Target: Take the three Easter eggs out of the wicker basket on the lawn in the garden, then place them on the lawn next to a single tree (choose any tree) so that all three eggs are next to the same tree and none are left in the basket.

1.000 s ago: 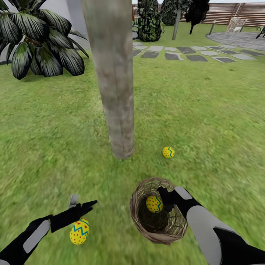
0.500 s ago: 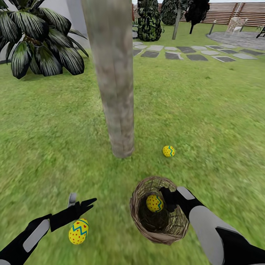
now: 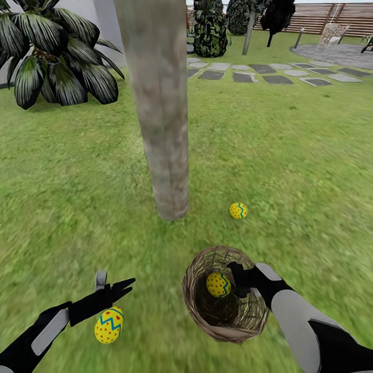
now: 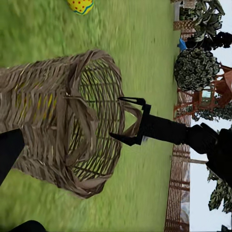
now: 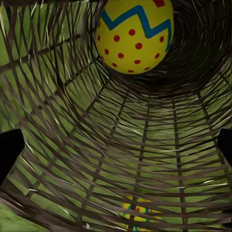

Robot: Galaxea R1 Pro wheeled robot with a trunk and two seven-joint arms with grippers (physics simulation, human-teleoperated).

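The wicker basket [image 3: 243, 316] lies on the lawn [image 3: 290, 155] in front of the tree [image 3: 163, 129], and one Easter egg [image 3: 218, 284] rests inside it. My right gripper [image 3: 239, 278] reaches over the rim with its jaws open, just beside that egg. Seen from the right wrist, the egg [image 5: 135, 34] lies deep in the weave ahead of the wide-apart fingertips [image 5: 9, 150]. A second egg [image 3: 238, 210] lies on the grass right of the trunk. A third egg [image 3: 109, 325] lies on the grass under my open left gripper [image 3: 111, 286]. The left wrist view shows the basket [image 4: 58, 130] from the side.
A spiky palm [image 3: 57, 57] stands at the far left. Stone path slabs [image 3: 269, 75], dark cone-shaped trees [image 3: 210, 28] and the slat fence [image 3: 316, 15] lie far behind. Open grass spreads around the trunk.
The whole view has shifted slightly. My right gripper has edged a little to the right, away from the egg in the basket. The left gripper and the eggs on the grass have stayed put.
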